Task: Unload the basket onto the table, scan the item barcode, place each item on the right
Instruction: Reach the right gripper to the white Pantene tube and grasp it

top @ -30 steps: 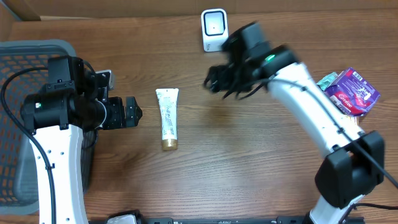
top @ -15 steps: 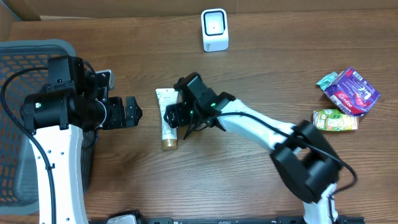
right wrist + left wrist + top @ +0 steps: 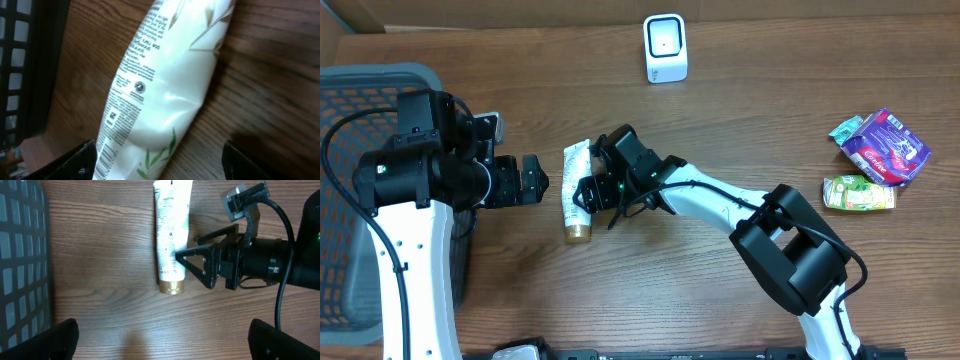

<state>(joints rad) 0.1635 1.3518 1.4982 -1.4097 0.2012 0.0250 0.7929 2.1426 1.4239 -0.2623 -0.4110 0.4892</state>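
Tube (image 3: 574,215) beside basket (image 3: 380,72); scanner (image 3: 665,45) well apart

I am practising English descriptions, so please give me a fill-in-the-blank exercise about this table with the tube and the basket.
The tube on the table has a ___ cap. The ___ end effector is at the tube, jaws open. The basket stands at the table's ___ side.
Missing words: gold; right; left.
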